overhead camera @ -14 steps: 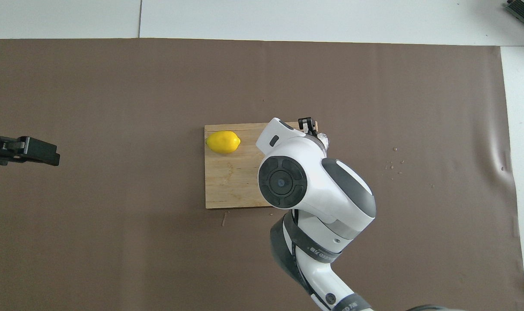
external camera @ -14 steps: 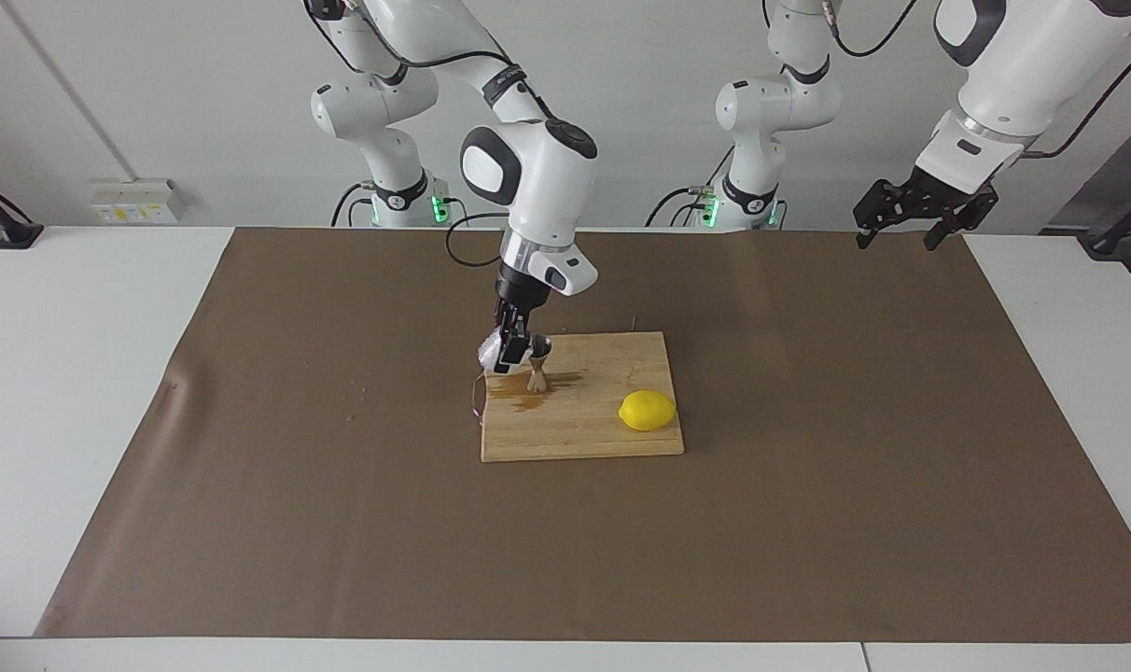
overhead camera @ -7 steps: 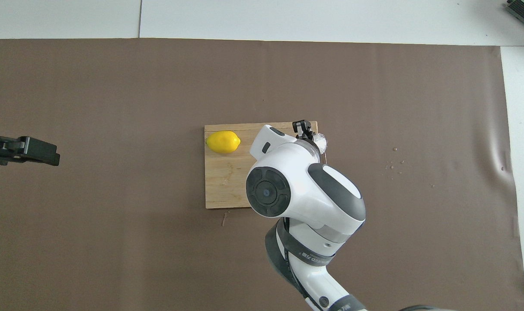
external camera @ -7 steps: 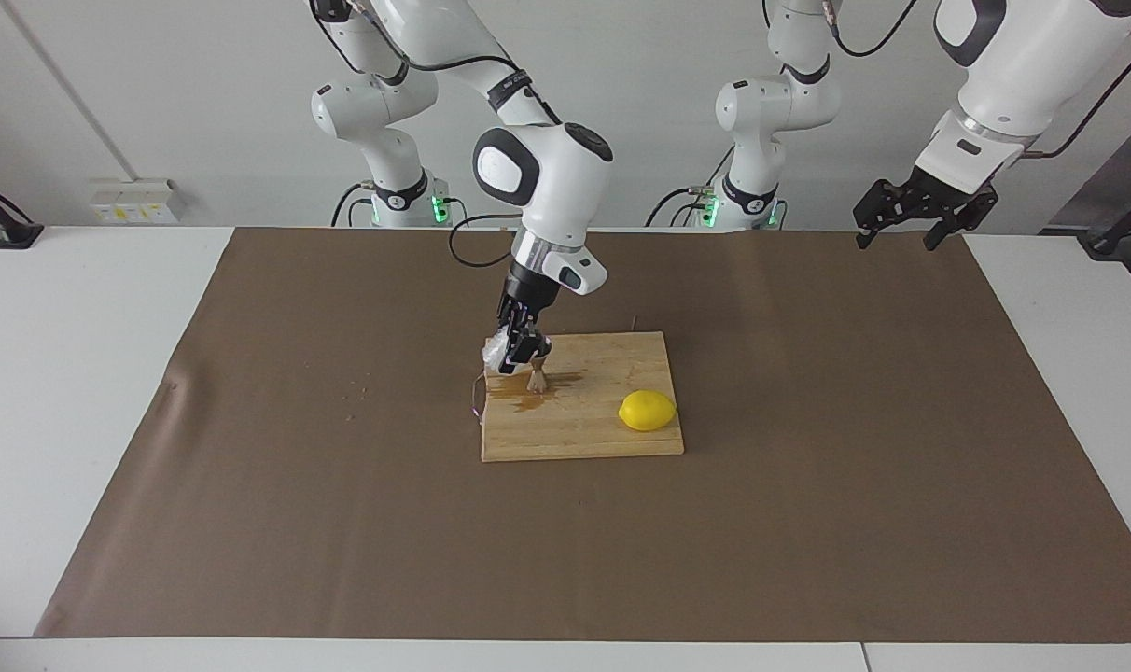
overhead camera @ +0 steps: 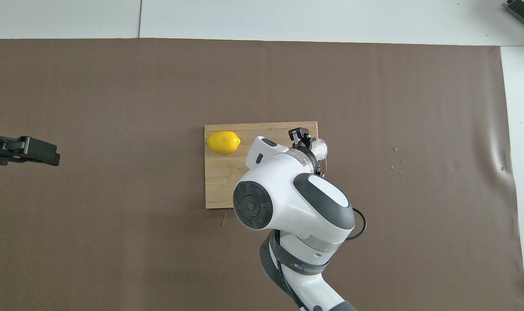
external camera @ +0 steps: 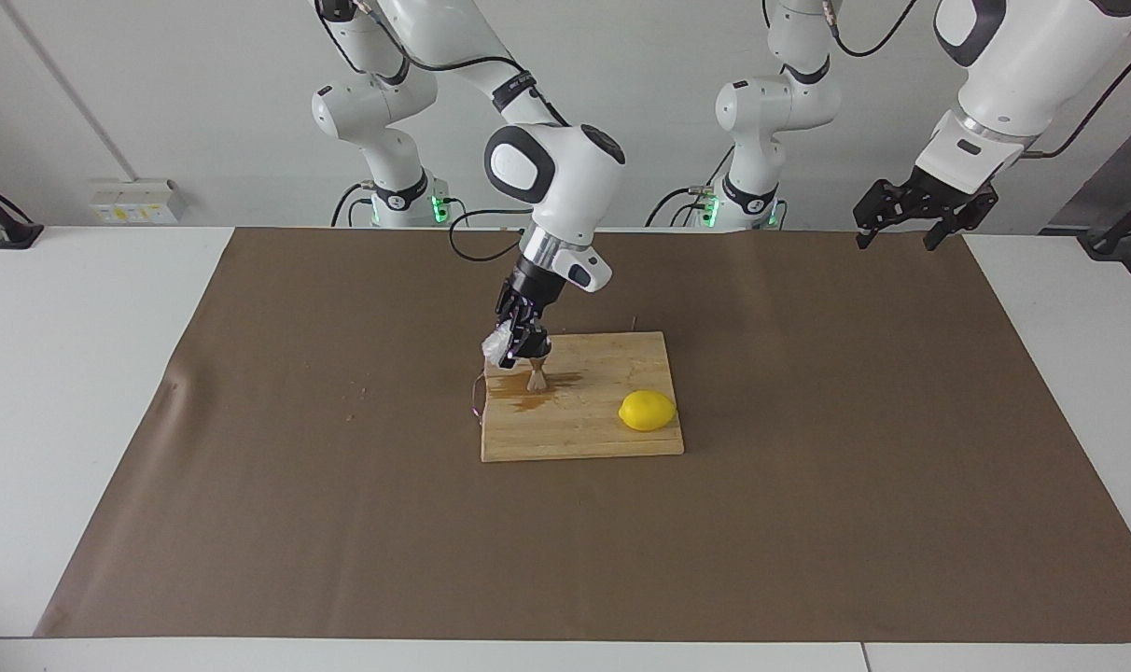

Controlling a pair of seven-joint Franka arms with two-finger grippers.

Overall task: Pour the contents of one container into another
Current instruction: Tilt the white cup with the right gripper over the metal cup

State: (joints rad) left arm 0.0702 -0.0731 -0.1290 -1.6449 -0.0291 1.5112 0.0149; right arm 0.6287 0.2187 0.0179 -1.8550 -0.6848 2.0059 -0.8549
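Brown-papered worktop (external camera: 808, 485): right tool (external camera: 521, 350) clamps tumbler (external camera: 495, 346) tipped above jigger (external camera: 537, 375) on cutting board (external camera: 603, 429) to pour; left tool (external camera: 911, 227) waits open, empty.

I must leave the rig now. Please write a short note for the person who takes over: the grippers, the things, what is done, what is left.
Right gripper: shut on the tumbler, held tilted over the jigger.
Left gripper: open, empty, waiting over the mat's edge at its own end.
Things: the jigger stands upright on the board, at the right arm's end; a lemon lies at the board's other end.
Done: tumbler picked up and tipped; a brown puddle lies on the board around the jigger.
Left: how full the jigger is cannot be seen; probably finish pouring, then set the tumbler down.
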